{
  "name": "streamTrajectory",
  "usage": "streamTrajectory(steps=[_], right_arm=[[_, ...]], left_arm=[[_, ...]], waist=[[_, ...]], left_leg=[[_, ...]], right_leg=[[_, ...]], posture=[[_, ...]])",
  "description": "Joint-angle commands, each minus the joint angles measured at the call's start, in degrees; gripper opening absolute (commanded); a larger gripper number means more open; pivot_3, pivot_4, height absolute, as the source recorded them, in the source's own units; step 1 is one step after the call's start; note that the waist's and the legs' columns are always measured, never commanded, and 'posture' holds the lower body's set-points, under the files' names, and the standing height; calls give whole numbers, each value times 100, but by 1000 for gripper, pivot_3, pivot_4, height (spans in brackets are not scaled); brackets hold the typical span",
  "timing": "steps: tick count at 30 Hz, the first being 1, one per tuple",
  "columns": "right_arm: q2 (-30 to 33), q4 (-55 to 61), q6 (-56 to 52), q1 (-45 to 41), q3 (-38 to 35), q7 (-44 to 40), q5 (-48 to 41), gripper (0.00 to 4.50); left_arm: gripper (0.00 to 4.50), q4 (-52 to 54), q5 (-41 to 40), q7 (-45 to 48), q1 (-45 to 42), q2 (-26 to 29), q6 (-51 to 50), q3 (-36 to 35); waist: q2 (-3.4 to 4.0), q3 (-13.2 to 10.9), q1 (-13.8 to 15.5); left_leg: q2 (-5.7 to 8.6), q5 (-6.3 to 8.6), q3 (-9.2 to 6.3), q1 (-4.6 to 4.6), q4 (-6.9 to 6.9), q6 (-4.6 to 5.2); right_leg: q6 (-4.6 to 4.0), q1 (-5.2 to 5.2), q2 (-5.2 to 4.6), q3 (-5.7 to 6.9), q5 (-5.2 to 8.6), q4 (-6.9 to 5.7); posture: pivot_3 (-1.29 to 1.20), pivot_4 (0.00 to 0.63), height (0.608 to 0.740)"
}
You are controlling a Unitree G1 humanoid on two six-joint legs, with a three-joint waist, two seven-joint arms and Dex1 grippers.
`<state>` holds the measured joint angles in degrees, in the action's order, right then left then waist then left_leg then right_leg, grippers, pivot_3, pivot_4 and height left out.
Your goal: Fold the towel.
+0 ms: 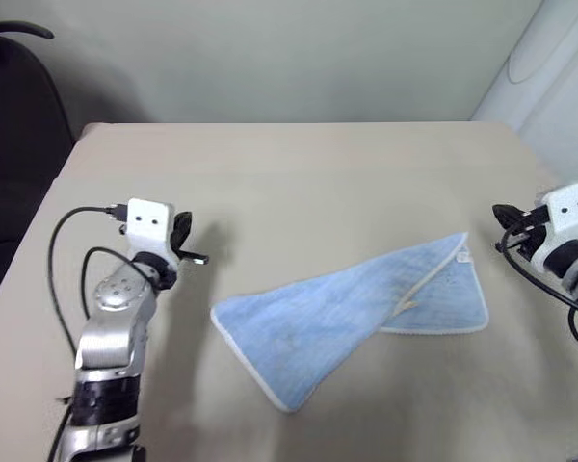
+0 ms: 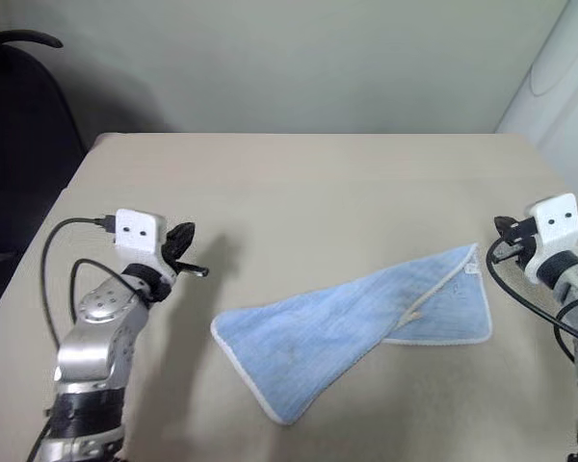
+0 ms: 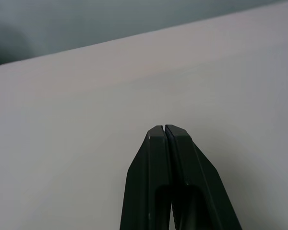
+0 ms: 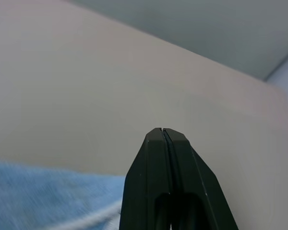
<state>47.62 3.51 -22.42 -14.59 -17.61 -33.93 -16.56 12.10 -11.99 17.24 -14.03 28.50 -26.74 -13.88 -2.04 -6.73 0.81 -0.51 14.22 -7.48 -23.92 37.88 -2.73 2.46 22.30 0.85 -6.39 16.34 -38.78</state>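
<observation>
The towel (image 1: 352,318) lies lower centre on the worktop (image 1: 299,173), loosely doubled and skewed. My left pincer (image 3: 165,128) and right pincer (image 4: 162,130) are both shut, holding nothing, flanking it. Looks mid-fold; next I'd open and pinch a corner.

Both arms raised, end effectors closed and empty

The left end effector (image 1: 195,245) sits at the left of the frame, fingers pressed together, arm rising from the lower left corner. The right end effector (image 1: 506,229) sits at the right edge, fingers (image 4: 156,143) likewise pressed together, nothing between them.
</observation>
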Motion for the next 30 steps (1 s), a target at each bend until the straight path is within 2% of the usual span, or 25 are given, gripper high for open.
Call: streamTrajectory(steps=[1,6,9,12,14,20,22,30], right_arm=[[457,-628,920,-229,388,-549,557,38],[814,-1957,2098,-579,795,-1031,1075,38],[921,-2633,2693,-767,1011,-1257,1334,597],[1119,-3246,3598,-915,1367,-1445,1791,1599],[1141,-3715,4064,-1168,1574,-1529,1984,2338],[1168,-4951,5500,-1885,2217,-878,3063,4470],[1155,-5256,5872,-2112,2431,-592,3410,4500],[951,-6263,6597,-2988,3179,686,4587,4500]], left_arm=[[124,692,-202,468,315,375,-52,-192],[124,1499,-340,1295,1172,934,-8,12],[124,1724,-539,1896,1598,1147,104,159],[1006,1925,-589,2449,1814,1461,251,349],[1771,1918,-592,2714,1827,1614,333,500],[3955,1667,-250,2959,1509,1697,654,1110],[4459,1662,-292,3087,1403,1661,704,1289],[4459,1767,-226,3190,1333,1561,649,1669]], waist=[[0,0,1],[2,-1,47],[5,-1,70],[6,-2,93],[7,-2,93],[36,3,88],[44,2,77],[68,8,17]], left_leg=[[0,0,0,0,0,0],[1,8,-1,0,1,4],[0,9,0,0,3,4],[-1,13,0,1,2,7],[-3,17,0,1,2,10],[-8,47,1,5,2,57],[-10,48,2,5,3,57],[-24,58,3,5,-3,70]], right_leg=[[0,0,-1,-1,0,-1],[0,-2,-3,-2,0,-1],[0,-3,-4,-4,0,-4],[0,-3,-4,-2,0,-7],[-1,-4,-4,-2,0,-8],[-3,-7,-7,0,-2,-9],[-5,-8,-9,0,-3,-7],[-7,-7,-11,-1,-4,-4]], posture=[[0,150,740],[0,150,740],[0,150,740],[0,150,740],[0,150,740],[0,150,740],[0,150,740],[0,150,740]])
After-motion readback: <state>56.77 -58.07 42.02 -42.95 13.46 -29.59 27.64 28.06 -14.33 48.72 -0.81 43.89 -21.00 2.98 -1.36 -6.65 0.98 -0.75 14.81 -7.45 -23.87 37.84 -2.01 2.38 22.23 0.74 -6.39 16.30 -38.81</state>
